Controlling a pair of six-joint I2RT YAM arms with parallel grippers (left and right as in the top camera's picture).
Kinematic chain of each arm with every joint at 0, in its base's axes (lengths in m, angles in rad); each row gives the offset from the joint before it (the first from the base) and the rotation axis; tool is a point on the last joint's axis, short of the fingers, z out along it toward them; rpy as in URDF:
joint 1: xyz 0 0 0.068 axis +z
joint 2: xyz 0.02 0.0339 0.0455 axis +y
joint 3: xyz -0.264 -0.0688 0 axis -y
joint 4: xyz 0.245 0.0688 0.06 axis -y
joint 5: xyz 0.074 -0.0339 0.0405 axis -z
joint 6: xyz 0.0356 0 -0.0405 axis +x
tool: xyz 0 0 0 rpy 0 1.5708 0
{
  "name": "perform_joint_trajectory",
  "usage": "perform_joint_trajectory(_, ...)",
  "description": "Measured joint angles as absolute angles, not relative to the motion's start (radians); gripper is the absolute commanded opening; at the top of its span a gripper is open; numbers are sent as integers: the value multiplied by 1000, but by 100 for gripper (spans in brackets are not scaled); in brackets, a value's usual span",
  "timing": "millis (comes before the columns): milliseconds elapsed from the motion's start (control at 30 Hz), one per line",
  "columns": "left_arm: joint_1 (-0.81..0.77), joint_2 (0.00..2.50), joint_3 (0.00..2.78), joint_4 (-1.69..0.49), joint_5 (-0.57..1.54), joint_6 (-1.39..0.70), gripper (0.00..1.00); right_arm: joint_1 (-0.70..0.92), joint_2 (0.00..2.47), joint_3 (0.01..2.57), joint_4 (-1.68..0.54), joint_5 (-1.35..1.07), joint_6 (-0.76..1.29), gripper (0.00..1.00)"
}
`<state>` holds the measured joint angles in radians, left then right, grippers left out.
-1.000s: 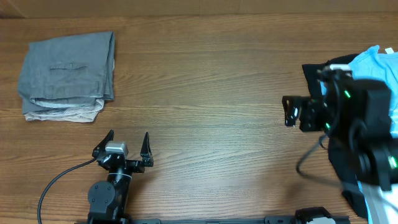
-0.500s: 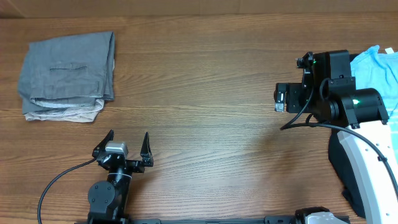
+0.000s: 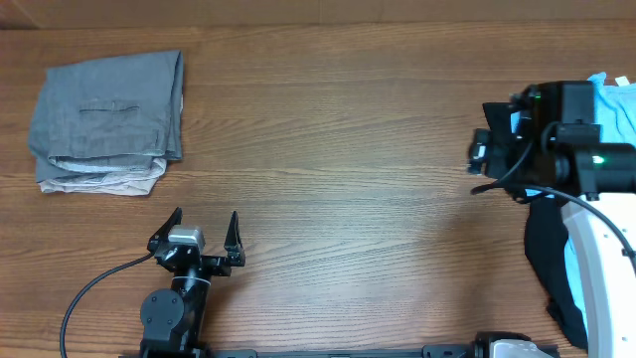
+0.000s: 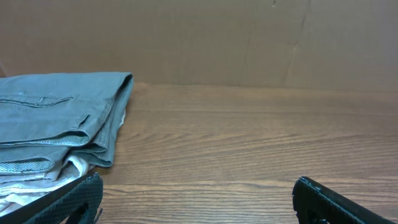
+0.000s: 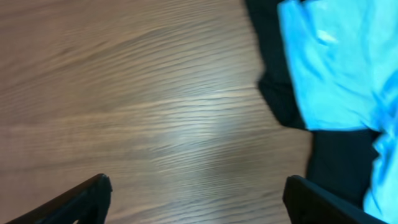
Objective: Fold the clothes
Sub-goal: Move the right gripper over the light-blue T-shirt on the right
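1. A brown wooden bench [image 3: 348, 149] fills the whole view from above.
2. A black garment [image 3: 542, 259] lies unfolded and rumpled at the bench's right edge. The right arm above it hides part of it.
3. Folded grey trousers [image 3: 109, 109] sit in the far left corner, with a slit pocket facing up.
4. A light blue T-shirt [image 3: 616, 99] lies crumpled on top of the black garment, at the far right edge.
5. A folded beige garment [image 3: 99, 182] lies under the trousers, with only its near edge showing.
6. The right claw [image 5: 198, 190] hangs over bare wood just left of the two clothes. Its fingers are spread apart with nothing between them.
7. The left claw [image 3: 206, 217] sits near the front edge, left of centre. Its fingers are wide apart and empty, and it faces the trousers.
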<state>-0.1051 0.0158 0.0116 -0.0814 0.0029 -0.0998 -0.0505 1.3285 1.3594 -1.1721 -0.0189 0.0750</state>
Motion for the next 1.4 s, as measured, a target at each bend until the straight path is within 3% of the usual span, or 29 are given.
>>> perform_joint_trajectory(400,-105,16,12,-81,2,-100,100,-190,1331,1360,-1077,-19,78,84)
perform_joint_trajectory(1100,-105,16,12,-81,3,-100,100,-200,1525,1360,-981,72,78,67)
perform_joint_trajectory(1267,-105,16,12,-81,3,-100,100,-216,1579,1360,-952,85,73,44)
perform_joint_trajectory(1400,-105,16,12,-81,2,-100,100,-248,1610,1360,-926,90,79,43)
